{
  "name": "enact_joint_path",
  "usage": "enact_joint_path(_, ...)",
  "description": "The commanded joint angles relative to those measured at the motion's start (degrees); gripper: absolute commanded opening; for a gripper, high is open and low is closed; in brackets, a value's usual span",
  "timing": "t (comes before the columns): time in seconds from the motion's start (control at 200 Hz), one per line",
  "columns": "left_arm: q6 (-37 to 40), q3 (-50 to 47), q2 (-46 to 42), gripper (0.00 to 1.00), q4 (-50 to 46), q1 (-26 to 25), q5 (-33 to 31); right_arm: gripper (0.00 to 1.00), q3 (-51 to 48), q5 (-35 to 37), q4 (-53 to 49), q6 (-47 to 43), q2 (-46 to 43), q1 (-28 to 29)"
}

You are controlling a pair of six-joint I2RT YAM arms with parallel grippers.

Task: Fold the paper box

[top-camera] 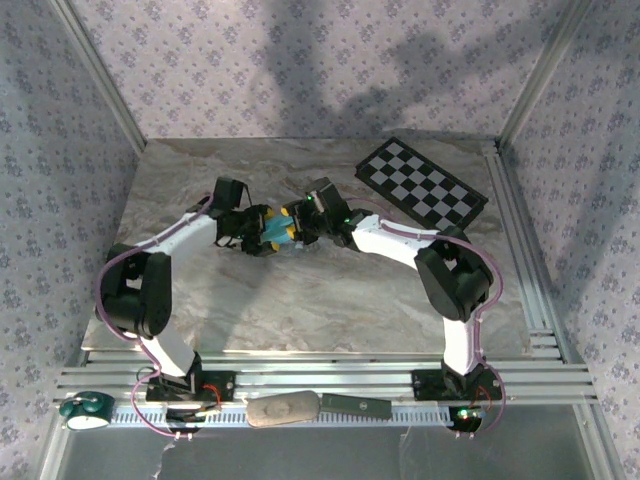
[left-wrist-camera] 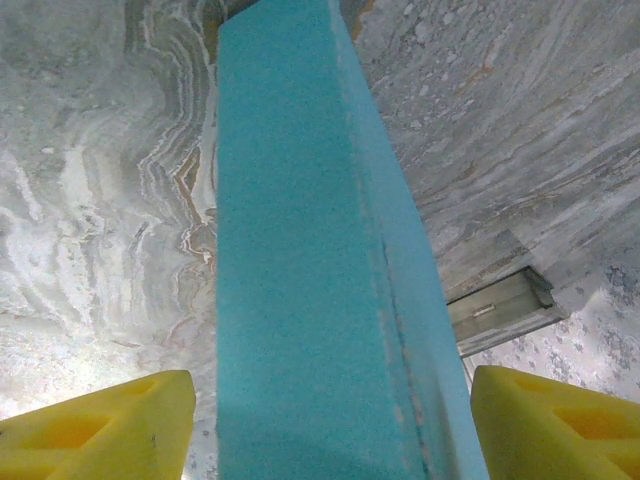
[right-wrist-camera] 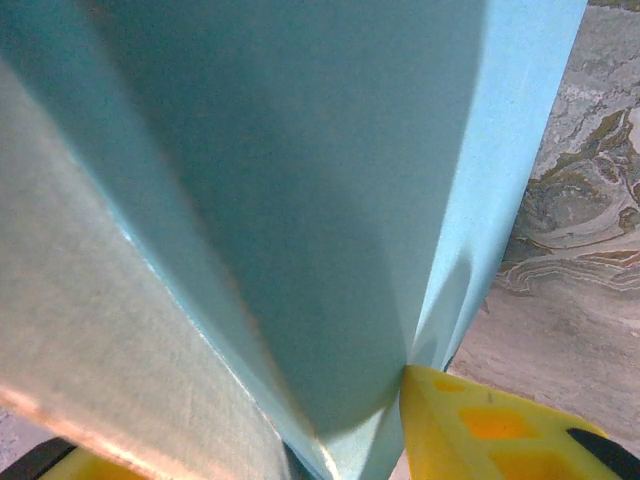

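Note:
The paper box, a folded turquoise card shape, is held up between my two grippers over the middle of the marble table. My left gripper faces it from the left. In the left wrist view the paper box rises as a long turquoise block between the yellow fingers, with a narrow gap on each side, so the left gripper is open around it. My right gripper comes from the right. In the right wrist view a yellow finger presses into the box's creased wall; the right gripper is shut on it.
A black-and-white checkerboard lies at the back right of the table. Aluminium rails run along the near edge, with a grey oblong object and a teal roll beside the arm bases. Patterned walls enclose the table.

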Motion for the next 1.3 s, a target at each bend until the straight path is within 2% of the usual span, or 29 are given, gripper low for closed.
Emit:
enact_joint_path(0.0, -0.4, 2.4, 1.7, 0.72, -3.6, -0.2, -0.4, 0.43, -0.2, -1.0, -3.7, 0.8, 2.2, 0.1)
enact_joint_path(0.195, -1.1, 1.9, 3.0, 0.62, -3.7, -0.2, -1.2, 0.43, -0.3, -1.1, -3.9, 0.7, 2.2, -0.1)
enact_joint_path(0.3, -1.0, 1.9, 4.0, 0.53, -3.8, -0.2, -1.0, 0.43, -0.2, -1.2, -3.9, 0.7, 2.2, -0.1)
enact_joint_path(0.535, -1.1, 1.5, 5.1, 0.5, -3.6, 0.0, -0.8, 0.43, -0.2, -1.4, -3.9, 0.6, 2.2, -0.3)
enact_joint_path(0.595, -1.1, 1.5, 5.1, 0.46, -3.6, 0.1, -0.7, 0.44, -0.1, -1.3, -3.9, 0.6, 2.2, -0.2)
enact_joint_path(0.775, -1.0, 1.1, 4.9, 0.45, -3.0, 0.6, -0.1, 0.48, 0.5, -0.9, -5.1, -1.2, 1.5, -0.5)
enact_joint_path(0.924, -0.7, 0.9, 4.4, 0.44, -3.2, 0.9, 0.1, 0.6, 1.1, 0.5, -8.4, -5.5, -0.9, -1.0)
enact_joint_path(1.054, -0.3, 0.8, 3.9, 0.44, -3.2, 1.0, 0.4, 0.7, 0.8, 4.4, -12.7, -9.7, -5.5, -1.6)
enact_joint_path(1.169, -0.2, 0.9, 3.8, 0.44, -3.2, 1.1, 0.6, 0.72, 0.1, 6.7, -15.1, -15.0, -9.7, -3.0)
enact_joint_path(1.294, 0.3, 1.0, 3.7, 0.43, -3.6, 1.5, 0.8, 0.72, -1.5, 7.7, -16.7, -27.3, -14.7, -5.9)
